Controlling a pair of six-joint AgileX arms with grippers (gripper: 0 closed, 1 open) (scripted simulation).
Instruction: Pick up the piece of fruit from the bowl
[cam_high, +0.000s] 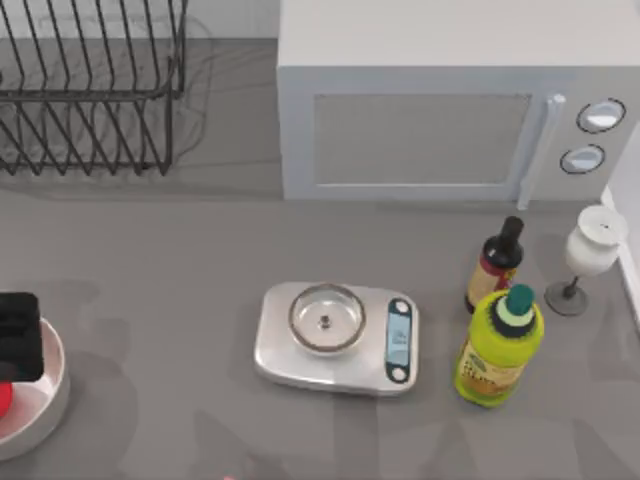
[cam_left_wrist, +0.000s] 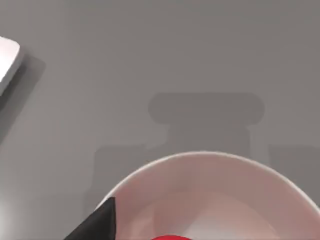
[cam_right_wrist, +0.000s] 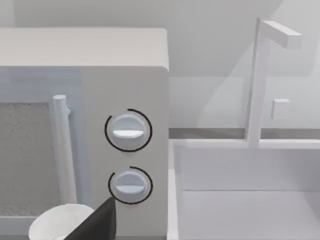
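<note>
Currently, your left gripper (cam_high: 18, 335) sits over the bowl (cam_high: 52, 385) at the table's left edge. You cannot tell whether it is open or closed. The red fruit (cam_high: 4, 397) lies inside the bowl, just beside the gripper. Your right gripper (cam_right_wrist: 97, 222) faces the microwave (cam_right_wrist: 82, 125) beside a sink (cam_right_wrist: 240, 190); its state is likewise unclear.

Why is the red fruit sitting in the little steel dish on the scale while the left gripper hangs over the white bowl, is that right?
Not quite. In the top view the steel dish on the scale holds no fruit. The red fruit lies in the white bowl at the table's left edge, with the left gripper over it, as you said.
</note>
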